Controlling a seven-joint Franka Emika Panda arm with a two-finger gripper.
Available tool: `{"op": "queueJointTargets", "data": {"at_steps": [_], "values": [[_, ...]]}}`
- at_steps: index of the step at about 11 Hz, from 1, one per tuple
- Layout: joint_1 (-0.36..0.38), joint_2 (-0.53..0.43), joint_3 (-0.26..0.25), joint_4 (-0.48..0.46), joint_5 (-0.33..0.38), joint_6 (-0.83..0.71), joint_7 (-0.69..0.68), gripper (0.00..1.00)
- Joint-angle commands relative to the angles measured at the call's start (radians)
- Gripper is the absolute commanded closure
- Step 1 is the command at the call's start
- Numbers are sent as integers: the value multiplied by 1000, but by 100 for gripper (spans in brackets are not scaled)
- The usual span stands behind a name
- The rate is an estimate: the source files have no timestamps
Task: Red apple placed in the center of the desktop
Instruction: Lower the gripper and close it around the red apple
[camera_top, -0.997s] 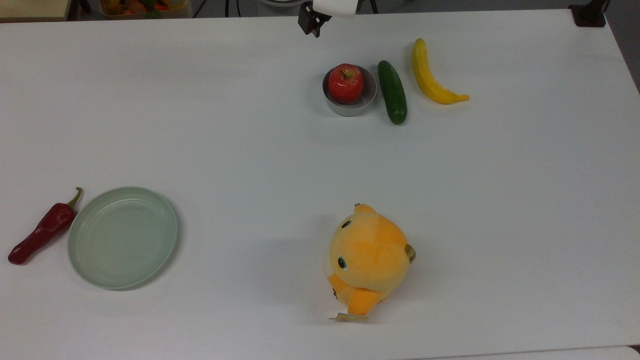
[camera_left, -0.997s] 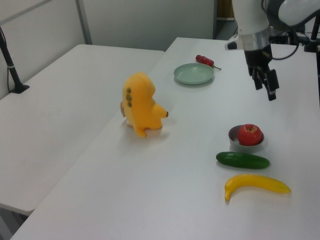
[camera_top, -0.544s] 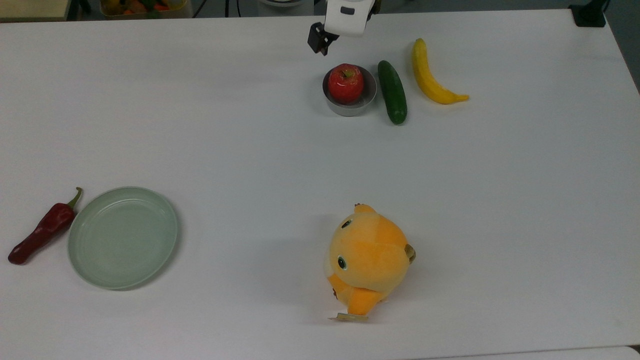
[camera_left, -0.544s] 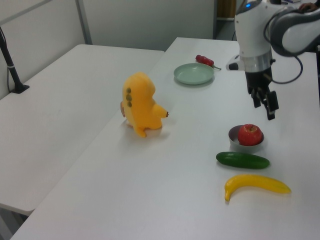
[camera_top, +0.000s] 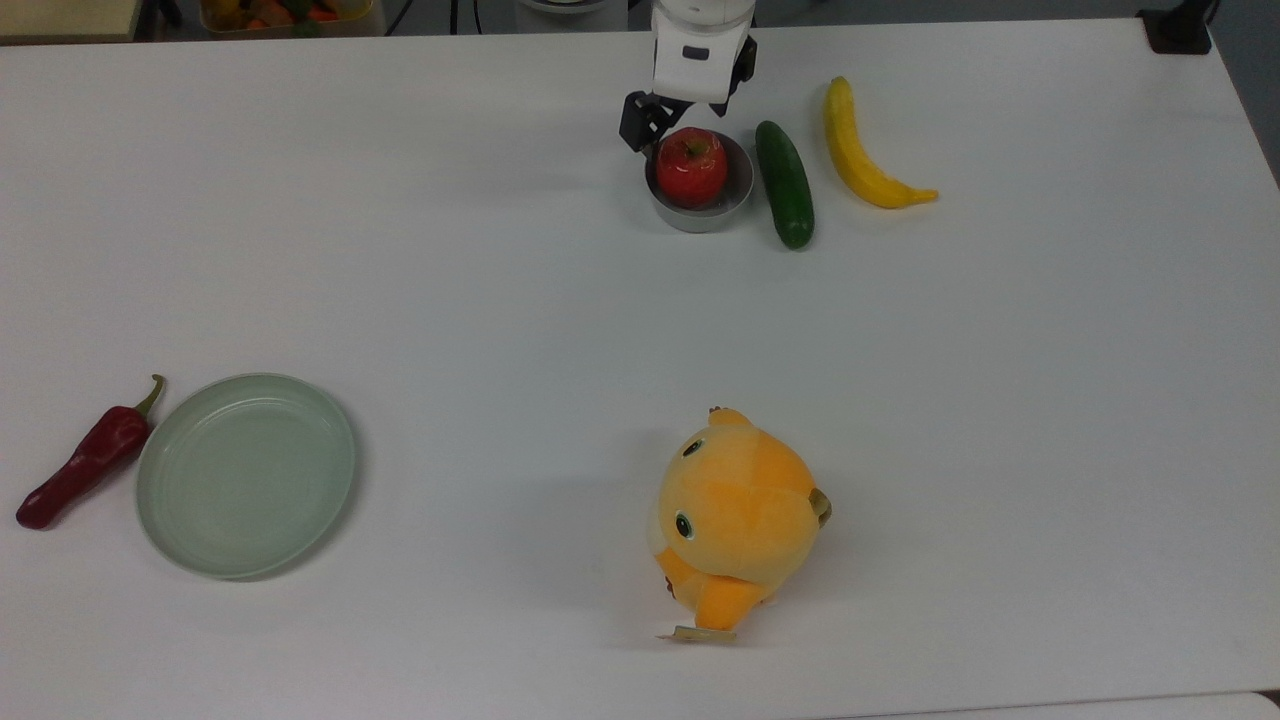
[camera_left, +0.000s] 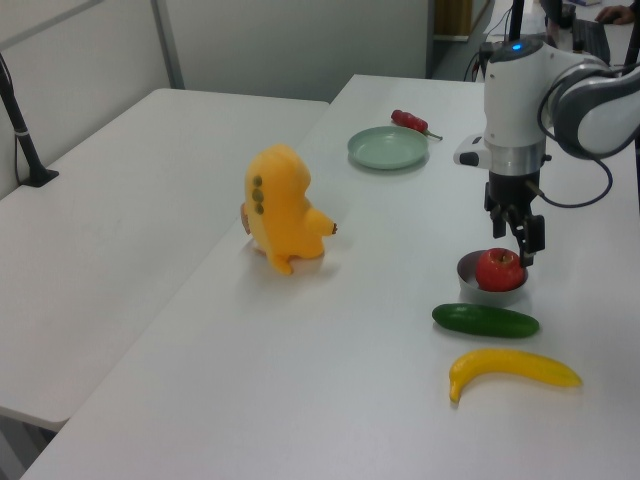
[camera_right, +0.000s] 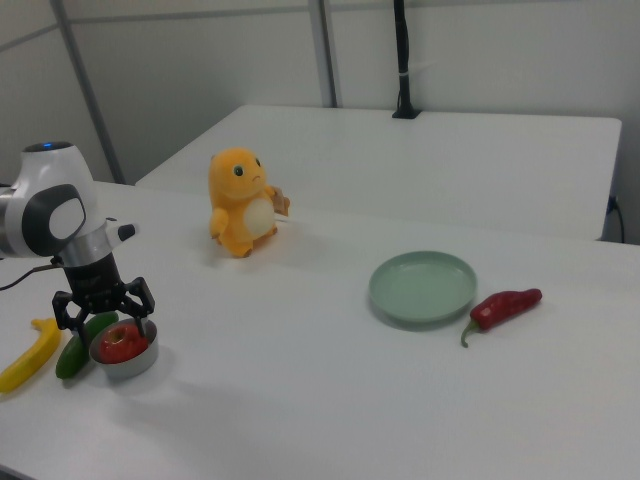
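The red apple sits in a small grey cup near the far edge of the white desktop in the top view. My gripper hangs directly over the apple, open. In the right view its two dark fingers spread wider than the apple, with their tips near the apple's top. Nothing is held between them.
A green cucumber and a yellow banana lie right of the cup in the top view. An orange plush toy stands near the front. A pale-green plate and a dark-red chili are at the top view's left.
The gripper has come down almost straight to just over the apple. The apple and the other objects have not moved.
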Motion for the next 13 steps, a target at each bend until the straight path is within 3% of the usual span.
{"op": "queueJointTargets", "data": {"at_steps": [1, 4, 5, 6, 7, 9, 10, 13], "values": [[7, 29, 0, -35, -32, 101, 4, 0], [7, 43, 1, -36, -44, 118, 4, 1], [7, 46, 1, -36, -52, 118, 4, 6], [7, 49, 1, -36, -54, 118, 4, 14], [7, 50, 3, -36, -54, 115, 4, 30], [7, 50, 3, -36, -54, 106, 4, 76], [7, 48, 3, -35, -54, 101, 4, 88], [7, 31, 3, -26, -52, 51, 27, 88]]}}
